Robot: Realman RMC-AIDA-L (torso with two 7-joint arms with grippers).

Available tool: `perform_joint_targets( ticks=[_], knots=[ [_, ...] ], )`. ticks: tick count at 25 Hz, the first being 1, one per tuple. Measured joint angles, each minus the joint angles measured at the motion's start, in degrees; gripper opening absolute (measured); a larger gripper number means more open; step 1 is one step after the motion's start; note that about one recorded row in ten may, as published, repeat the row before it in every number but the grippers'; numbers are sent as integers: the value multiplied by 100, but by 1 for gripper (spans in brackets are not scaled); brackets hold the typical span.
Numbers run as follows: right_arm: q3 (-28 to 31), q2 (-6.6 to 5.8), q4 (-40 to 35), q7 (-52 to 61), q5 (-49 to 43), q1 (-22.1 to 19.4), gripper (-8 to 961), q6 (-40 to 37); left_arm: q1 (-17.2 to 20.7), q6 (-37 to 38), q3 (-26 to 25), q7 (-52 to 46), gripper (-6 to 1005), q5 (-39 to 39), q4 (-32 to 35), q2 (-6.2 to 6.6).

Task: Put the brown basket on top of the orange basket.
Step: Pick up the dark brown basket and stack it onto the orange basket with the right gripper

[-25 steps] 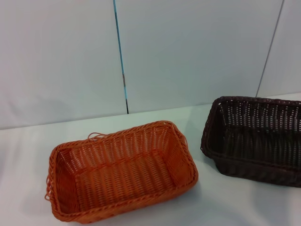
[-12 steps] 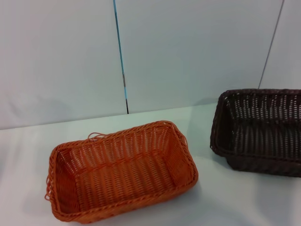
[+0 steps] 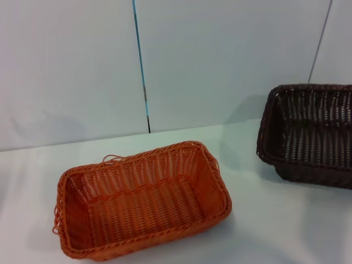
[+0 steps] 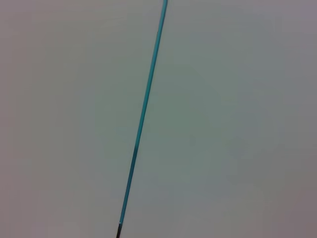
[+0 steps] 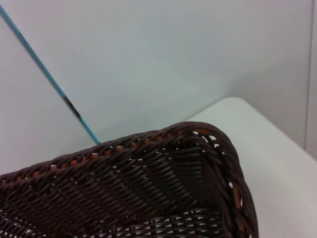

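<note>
A: Brown basket (image 3: 308, 135) — sits to the right of the orange basket (image 3: 144, 201) and farther back, well apart from it, cut off by the frame edge. Its underside looks clear of the table (image 3: 264, 231), a shadow below it, so I judge it lifted. The right wrist view looks at a slant across its rim.

B: Handling?

A: Judgement only: open wicker-style weave, so probably light and fairly stiff, with some flex in the sloping sides. The braided rim is the obvious place to take hold; thick enough to pinch, and rough enough not to slip.

B: Gripper state?

A: Cannot tell. Neither the right gripper nor the left gripper appears in any view. The left wrist view shows only wall (image 4: 223, 124) and a blue strip (image 4: 143, 114).

B: Target?

A: Orange basket upright on the table, mouth open, a loose strand (image 3: 113, 158) at its far rim. Similar footprint, so the brown one should nest or perch on the rim.

B: Surroundings?

A: White smooth tabletop; pale panelled wall behind the orange basket, the blue strip (image 3: 141, 66) running down it.
</note>
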Motion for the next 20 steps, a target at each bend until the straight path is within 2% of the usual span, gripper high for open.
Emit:
perform_joint_targets(
  ticks=[8, 16, 20],
  knots=[
    [265, -19, 578, -4, 72, 49, 145, 302, -2, -23, 0, 0, 888, 0, 4, 0],
    [321, -206, 913, 61, 366, 186, 145, 618, 5, -45, 12, -11, 888, 0, -6, -7],
    [324, -232, 933, 69, 392, 334, 145, 733, 15, -52, 43, -20, 888, 11, -15, -8]
  ],
)
